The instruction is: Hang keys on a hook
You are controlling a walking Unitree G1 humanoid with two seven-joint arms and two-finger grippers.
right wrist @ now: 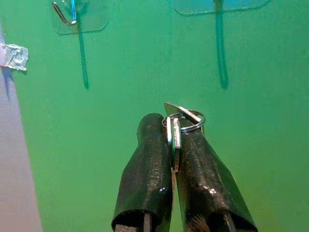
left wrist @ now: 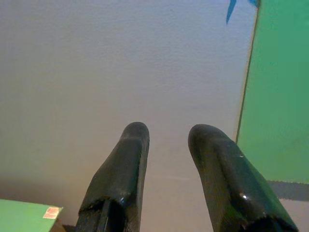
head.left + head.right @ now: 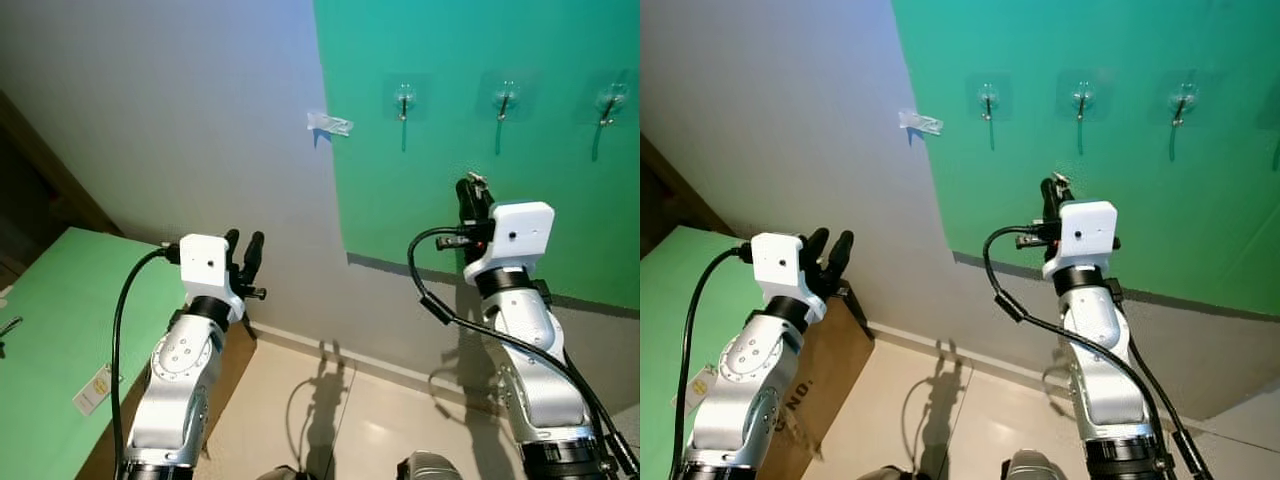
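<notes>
Left eye view: right gripper [image 3: 472, 192] is raised in front of the green wall panel [image 3: 450, 60], below and between the first two clear adhesive hooks. Three hooks sit in a row near the panel's top: left hook [image 3: 404, 100], middle hook [image 3: 505, 101], right hook [image 3: 611, 101]. Something metallic glints at the right gripper's tip, too small here to identify. Left gripper [image 3: 243, 250] is held up lower, facing the bare grey wall [image 3: 180, 110], fingers a little apart. A scrap of clear tape [image 3: 330, 124] is stuck on the grey wall just beside the panel's left edge. A green-topped table [image 3: 60, 330] is at the far left, with a small tag [image 3: 92, 389] near its front edge.

Right eye view: same layout. It adds the brown side of the table, a cardboard-looking face with printed letters [image 3: 790, 400].

Left wrist view: two black fingers [image 2: 120, 174] spread apart, nothing between them, pointed at the grey wall with the panel's edge off to one side.

Right wrist view: this settles what the eye views can't. The jaws are pressed together, pinching the keys [image 1: 175, 137] edge-on, with the split ring [image 1: 186, 121] sticking out past the fingertips. The keys are in the air before the panel, well apart from both hooks seen here, not yet hung.
</notes>
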